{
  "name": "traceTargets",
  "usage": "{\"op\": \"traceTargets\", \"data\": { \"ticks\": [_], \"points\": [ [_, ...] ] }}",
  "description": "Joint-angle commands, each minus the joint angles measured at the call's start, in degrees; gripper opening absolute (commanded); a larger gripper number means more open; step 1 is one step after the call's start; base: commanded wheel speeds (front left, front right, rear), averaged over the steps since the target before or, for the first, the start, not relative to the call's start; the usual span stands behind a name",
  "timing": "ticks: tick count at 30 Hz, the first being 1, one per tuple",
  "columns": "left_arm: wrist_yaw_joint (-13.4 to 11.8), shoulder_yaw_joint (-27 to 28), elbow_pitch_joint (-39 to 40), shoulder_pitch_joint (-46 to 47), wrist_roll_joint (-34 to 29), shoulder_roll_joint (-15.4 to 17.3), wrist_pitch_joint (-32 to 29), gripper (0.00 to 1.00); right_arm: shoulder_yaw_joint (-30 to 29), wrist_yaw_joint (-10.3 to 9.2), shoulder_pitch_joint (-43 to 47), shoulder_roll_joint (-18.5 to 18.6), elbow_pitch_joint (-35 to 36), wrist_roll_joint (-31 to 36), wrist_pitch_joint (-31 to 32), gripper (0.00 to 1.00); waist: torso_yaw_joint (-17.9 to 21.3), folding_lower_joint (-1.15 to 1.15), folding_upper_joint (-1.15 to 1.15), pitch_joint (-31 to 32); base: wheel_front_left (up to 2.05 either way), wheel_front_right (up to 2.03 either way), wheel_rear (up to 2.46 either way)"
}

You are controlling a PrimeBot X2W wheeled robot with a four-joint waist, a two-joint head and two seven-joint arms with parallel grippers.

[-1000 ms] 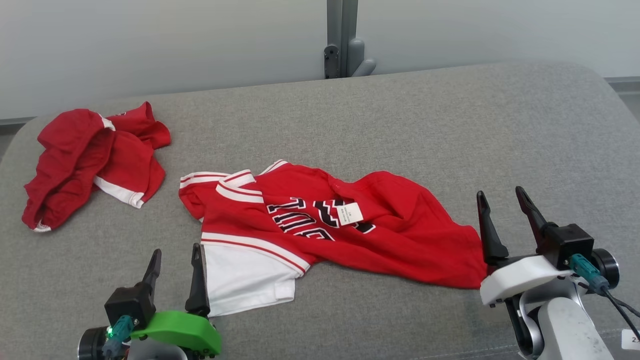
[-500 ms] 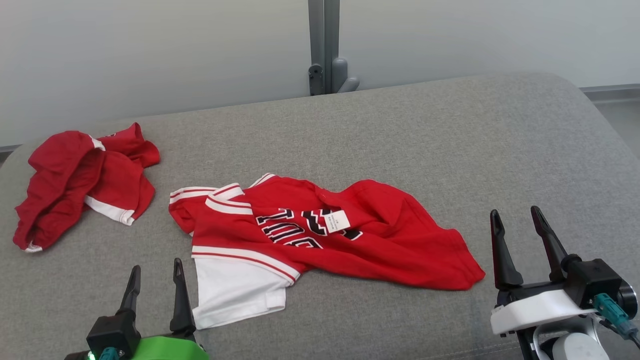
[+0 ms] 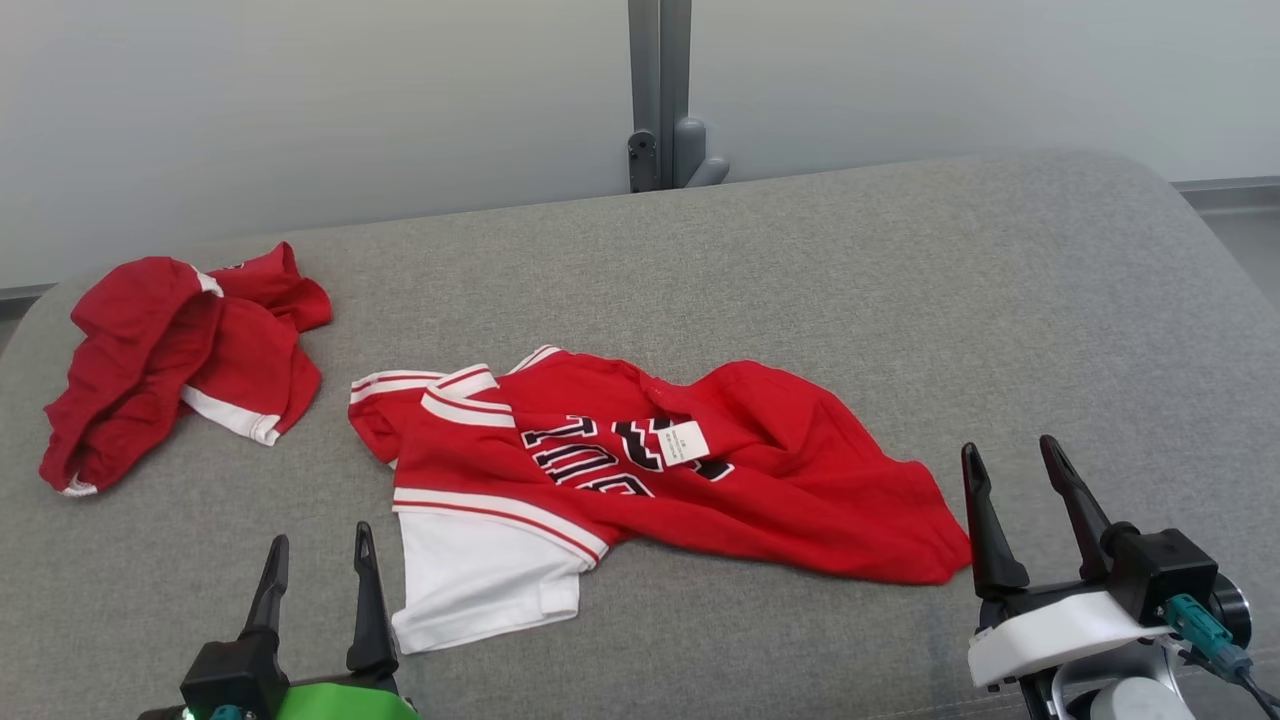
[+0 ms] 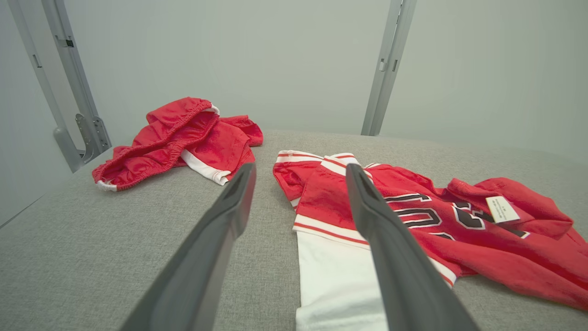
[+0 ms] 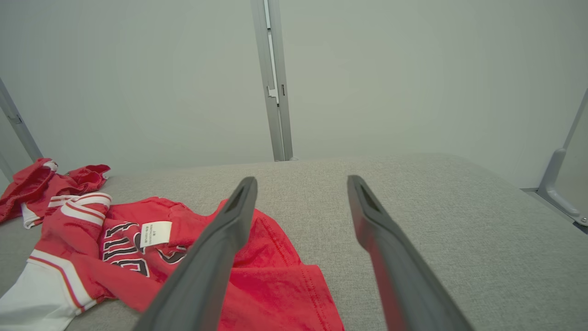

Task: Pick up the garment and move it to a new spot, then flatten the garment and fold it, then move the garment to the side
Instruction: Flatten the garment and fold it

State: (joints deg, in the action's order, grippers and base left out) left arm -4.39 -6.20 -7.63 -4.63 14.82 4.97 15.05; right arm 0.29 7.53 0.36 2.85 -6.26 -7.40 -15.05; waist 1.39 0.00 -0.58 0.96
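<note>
L end effector [image 3: 321, 535] open, empty, at 7 o'clock of jersey [image 3: 760, 480], just beside its white panel [image 3: 480, 585]. R end effector [image 3: 1008, 447] open, empty, at 4 o'clock, by hem corner. Jersey crumpled mid tabletop [image 3: 900, 280], lettering up, tag [image 3: 684, 442] showing. Red shorts [image 3: 180, 350] bunched at 10 o'clock, apart. Grey post [image 3: 660, 90] at 12.

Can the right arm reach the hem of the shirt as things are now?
Probably yes. The right tool is open and close beside the shirt's hem, and nothing lies between them on the cushion.
</note>
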Motion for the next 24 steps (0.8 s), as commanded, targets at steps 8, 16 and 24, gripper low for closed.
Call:
{"op": "traceTargets", "data": {
  "ticks": [8, 16, 24],
  "points": [
    [2.8, -0.2, -5.6, -1.9, 0.6, -0.9, -0.3, 1.0, 0.3, -0.08, -0.5, 0.1, -1.0, -0.2, -0.2, 1.0, -0.3, 0.0, 0.58, -0.2, 0.0, 0.0, 0.0],
    [6.2, -1.5, -16.5, 1.0, 4.7, -1.1, -5.0, 1.0, 0.9, -0.08, -0.7, 0.1, -2.0, 0.1, -0.2, 1.0, 0.2, 0.0, 0.58, -0.9, 0.0, 0.0, 0.0],
    [8.0, -0.8, -27.1, 6.2, 9.4, -1.6, -3.9, 1.0, 1.6, -0.08, -1.5, 0.1, -2.7, 0.5, -0.2, 1.0, 2.5, 0.0, 0.58, -2.1, 0.0, 0.0, 0.0]
  ]
}}
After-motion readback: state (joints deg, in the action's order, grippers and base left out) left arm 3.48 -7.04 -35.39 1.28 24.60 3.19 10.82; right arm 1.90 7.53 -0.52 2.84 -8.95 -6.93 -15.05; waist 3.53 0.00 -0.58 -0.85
